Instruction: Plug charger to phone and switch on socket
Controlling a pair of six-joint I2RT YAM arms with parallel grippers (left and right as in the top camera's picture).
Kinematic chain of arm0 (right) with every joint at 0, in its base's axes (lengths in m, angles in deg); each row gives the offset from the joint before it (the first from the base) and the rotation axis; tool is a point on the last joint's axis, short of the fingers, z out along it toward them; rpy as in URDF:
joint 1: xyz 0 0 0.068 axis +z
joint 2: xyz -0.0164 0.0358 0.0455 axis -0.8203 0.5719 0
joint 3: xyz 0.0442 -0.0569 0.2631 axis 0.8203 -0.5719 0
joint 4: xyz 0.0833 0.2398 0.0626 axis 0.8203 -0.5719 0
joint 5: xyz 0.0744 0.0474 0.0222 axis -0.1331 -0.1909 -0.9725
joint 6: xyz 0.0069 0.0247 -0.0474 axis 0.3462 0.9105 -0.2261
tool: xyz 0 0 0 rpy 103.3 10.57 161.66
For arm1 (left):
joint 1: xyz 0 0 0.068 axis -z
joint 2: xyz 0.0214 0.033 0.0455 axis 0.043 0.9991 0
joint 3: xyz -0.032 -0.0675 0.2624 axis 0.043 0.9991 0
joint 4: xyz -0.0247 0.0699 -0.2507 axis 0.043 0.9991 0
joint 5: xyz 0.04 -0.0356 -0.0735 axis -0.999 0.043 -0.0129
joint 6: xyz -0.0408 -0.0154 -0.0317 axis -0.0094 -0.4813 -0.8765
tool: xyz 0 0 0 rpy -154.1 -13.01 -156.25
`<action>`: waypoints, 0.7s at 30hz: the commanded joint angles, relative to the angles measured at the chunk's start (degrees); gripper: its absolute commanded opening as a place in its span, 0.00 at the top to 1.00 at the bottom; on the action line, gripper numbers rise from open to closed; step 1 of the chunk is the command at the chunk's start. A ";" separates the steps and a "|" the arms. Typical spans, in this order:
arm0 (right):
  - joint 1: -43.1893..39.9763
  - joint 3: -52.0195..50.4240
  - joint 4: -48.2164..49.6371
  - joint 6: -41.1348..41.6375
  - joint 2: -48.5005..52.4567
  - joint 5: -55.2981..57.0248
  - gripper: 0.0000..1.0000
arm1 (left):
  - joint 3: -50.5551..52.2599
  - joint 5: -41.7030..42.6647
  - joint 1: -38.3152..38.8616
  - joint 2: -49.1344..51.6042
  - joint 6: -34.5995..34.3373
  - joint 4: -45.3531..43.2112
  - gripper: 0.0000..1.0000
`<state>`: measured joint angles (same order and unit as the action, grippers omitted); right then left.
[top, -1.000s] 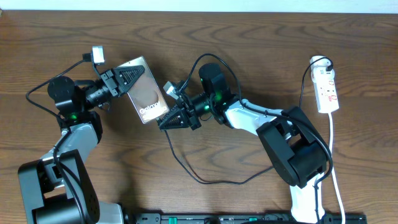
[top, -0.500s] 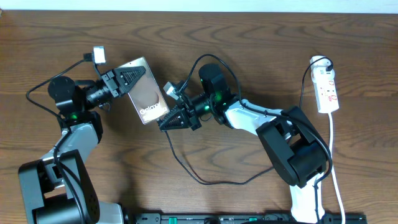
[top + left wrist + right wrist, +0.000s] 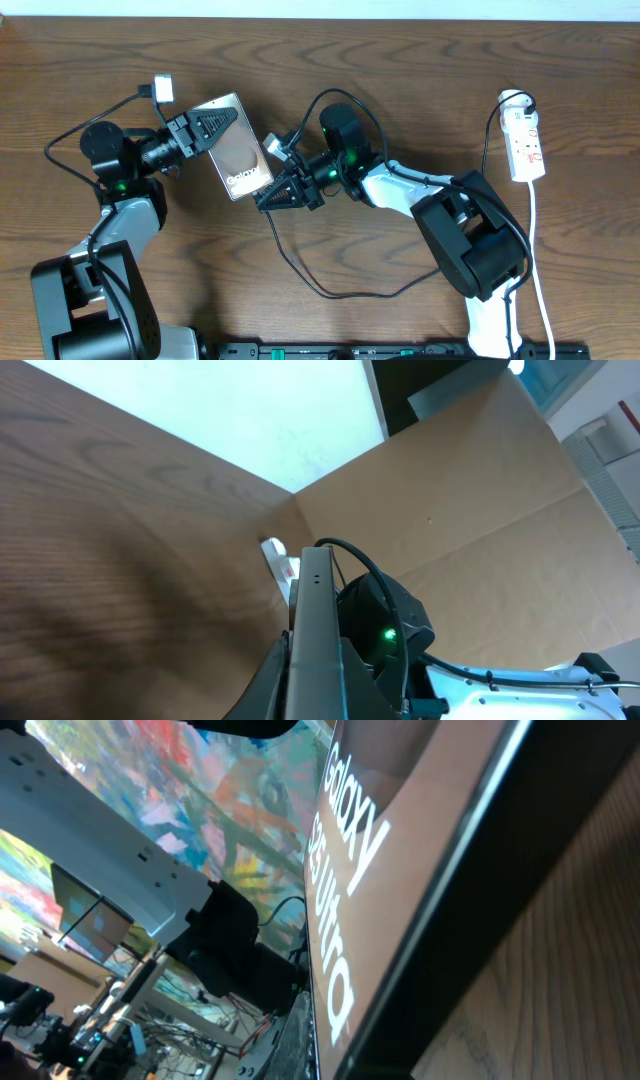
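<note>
The phone (image 3: 238,155) lies slantwise at the left-middle of the bench (image 3: 400,60), its glossy face up and the white label readable; whether it rests on the wood or is held just clear of it, I cannot tell. The left claw (image 3: 215,125) is clamped on its upper end; the left wrist view looks straight along the phone's thin edge between the fingers. At the phone's lower corner sits the right claw (image 3: 270,195), its fingers together. The charger (image 3: 325,291) runs out from under its tip, so I judge it pinches the plug end, though the plug itself is hidden. The right wrist view has the phone's face and label in its middle at very close range and shows no port or plug; whether the tip is seated I cannot say, and the claw's place beside the corner suggests to me that it is not.

From there the thin black cable loops down toward the near edge and back under the right arm. The socket (image 3: 527,142) lies well apart at the far right, its white cord (image 3: 535,230) trailing toward the near edge, neither claw near it.

As I read it, the task is at its first step: the phone is steadied and the plug brought up, but the plugging-in remains, and after it the switch.
</note>
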<state>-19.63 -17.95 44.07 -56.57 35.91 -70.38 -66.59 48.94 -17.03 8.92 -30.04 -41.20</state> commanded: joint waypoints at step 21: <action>-0.24 0.57 8.13 12.20 -0.07 10.60 0.99 | -0.81 4.81 0.90 -0.15 1.40 -0.39 0.93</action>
<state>-19.63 -18.56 50.89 -46.65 36.17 -68.22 -67.37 48.22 -17.03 8.92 -28.99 -41.59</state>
